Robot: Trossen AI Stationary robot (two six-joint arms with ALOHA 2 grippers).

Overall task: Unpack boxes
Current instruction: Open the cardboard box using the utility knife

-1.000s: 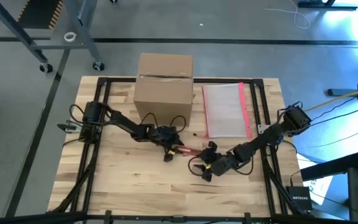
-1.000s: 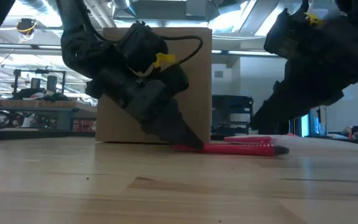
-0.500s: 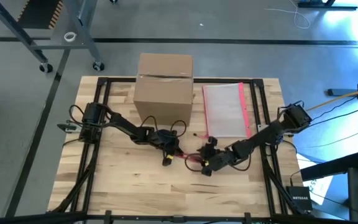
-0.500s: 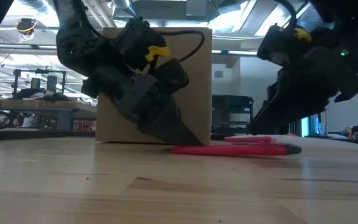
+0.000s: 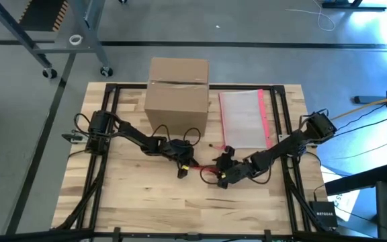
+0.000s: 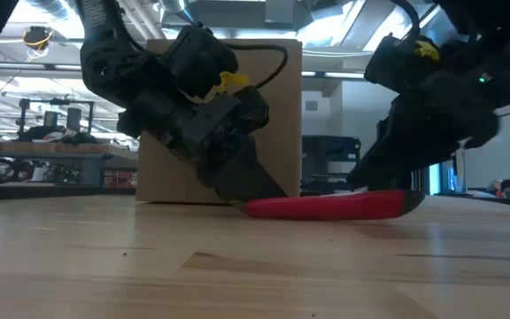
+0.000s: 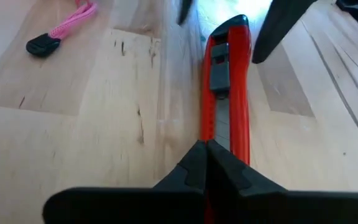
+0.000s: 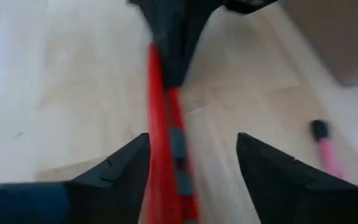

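The brown cardboard box [image 5: 178,87] stands shut on the table's far side, its bottom on the wood. A red box cutter [image 5: 205,168] lies on the table between my two grippers. My left gripper [image 7: 207,152] is shut at the cutter's left end [image 6: 253,207]. My right gripper [image 8: 191,142] is open. Its fingers stand on either side of the cutter's right end [image 8: 161,118], with a gap on each side. My left gripper's fingertips [image 7: 194,163] meet on the end of the cutter nearest them [image 7: 225,134], and they hide what lies between them. They slant down from the table's left and run along the cutter. The cutter stretches away from them, low on the table, its broad side showing in the low view [image 6: 326,206].
A clear pouch with a pink-red edge [image 5: 244,119] lies flat to the right of the box. A pink cord with a black end [image 7: 48,37] lies on the wood near the cutter. Dark rails [image 5: 282,117] frame the tabletop. Bare wood spreads along the near side.
My left gripper has rolled a little at the wrist without leaving its place. The cutter has rolled with it about its length: in the low view it showed as a thin strip and now shows its broad red side.
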